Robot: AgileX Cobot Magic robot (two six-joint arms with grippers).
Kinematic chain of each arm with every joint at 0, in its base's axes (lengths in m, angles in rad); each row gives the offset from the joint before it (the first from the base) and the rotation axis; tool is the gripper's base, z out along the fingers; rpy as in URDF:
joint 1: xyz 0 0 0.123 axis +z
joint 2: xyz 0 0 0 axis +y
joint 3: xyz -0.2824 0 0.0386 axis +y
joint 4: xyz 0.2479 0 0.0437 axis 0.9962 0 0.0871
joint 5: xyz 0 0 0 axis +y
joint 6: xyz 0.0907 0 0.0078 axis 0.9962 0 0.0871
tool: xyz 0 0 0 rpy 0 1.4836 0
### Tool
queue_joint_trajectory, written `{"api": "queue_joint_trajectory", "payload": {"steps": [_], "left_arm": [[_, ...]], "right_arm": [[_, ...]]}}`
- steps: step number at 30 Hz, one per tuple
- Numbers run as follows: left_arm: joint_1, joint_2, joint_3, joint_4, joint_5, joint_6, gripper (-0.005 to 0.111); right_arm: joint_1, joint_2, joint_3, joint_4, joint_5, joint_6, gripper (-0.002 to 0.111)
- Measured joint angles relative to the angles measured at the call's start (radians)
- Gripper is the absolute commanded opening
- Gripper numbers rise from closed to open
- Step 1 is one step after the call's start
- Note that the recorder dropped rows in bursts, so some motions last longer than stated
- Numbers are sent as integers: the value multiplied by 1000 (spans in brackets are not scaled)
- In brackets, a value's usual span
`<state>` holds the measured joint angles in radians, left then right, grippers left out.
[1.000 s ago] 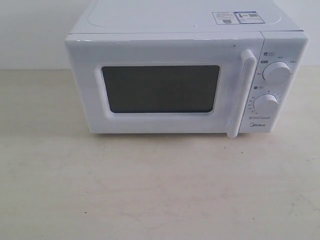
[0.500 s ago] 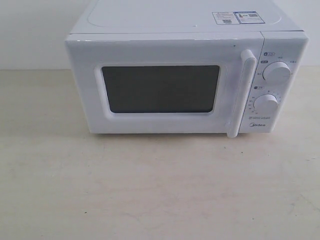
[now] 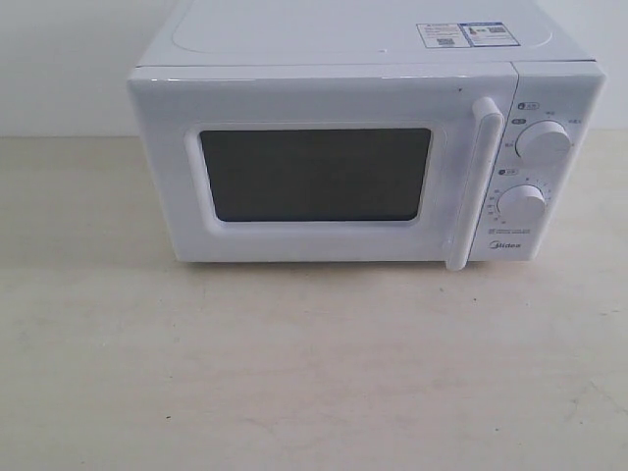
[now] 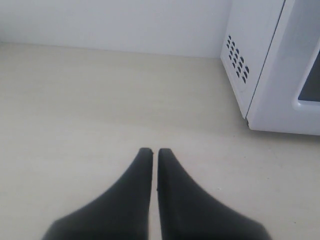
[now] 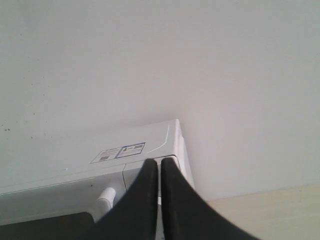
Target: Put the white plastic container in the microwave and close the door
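The microwave point(image 3: 365, 137) stands at the back of the pale table point(image 3: 294, 373), against a white wall point(image 3: 59, 59). It is a boxy white oven. Its door point(image 3: 316, 98) is flush with the front, with a dark rectangular window point(image 3: 316, 175) in a rounded white frame. A vertical white bar handle point(image 3: 474, 182) runs down the door's right edge. Beside the handle are two round white knobs point(image 3: 543, 142), one above the other, with a "Midea" logo point(image 3: 511, 247) under them. Stickers point(image 3: 463, 34) lie on the top near the front edge, toward the right. The left wrist view shows rows of dark vent slots point(image 4: 237, 62) in the side wall. The left gripper point(image 4: 150, 151) hangs over bare table beside that side, its black jaws almost together and holding nothing. The right gripper point(image 5: 159, 161) is out in front of the oven, pointing toward its right end, its jaws likewise nearly closed and empty.
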<state>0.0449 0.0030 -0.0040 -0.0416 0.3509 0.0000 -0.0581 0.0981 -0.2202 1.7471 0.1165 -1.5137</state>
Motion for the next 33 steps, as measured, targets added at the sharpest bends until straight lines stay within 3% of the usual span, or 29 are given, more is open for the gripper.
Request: {"api": "queue_joint_trajectory", "payload": {"steps": [11,17,21,24,33], "left_arm": [[0,0,0,0,0,0,4],[0,0,0,0,0,0,4],[0,0,0,0,0,0,4],[0,0,0,0,0,0,4],[0,0,0,0,0,0,4]], "right_arm": [[-4,0,0,-28,38,43,0],[-4,0,0,-966,56,971,0],[-4,0,0,-1496,88,1430,0],[-4,0,22,-1627,89,1528,0],[-4,0,194,-1714,6,1604,0]]}}
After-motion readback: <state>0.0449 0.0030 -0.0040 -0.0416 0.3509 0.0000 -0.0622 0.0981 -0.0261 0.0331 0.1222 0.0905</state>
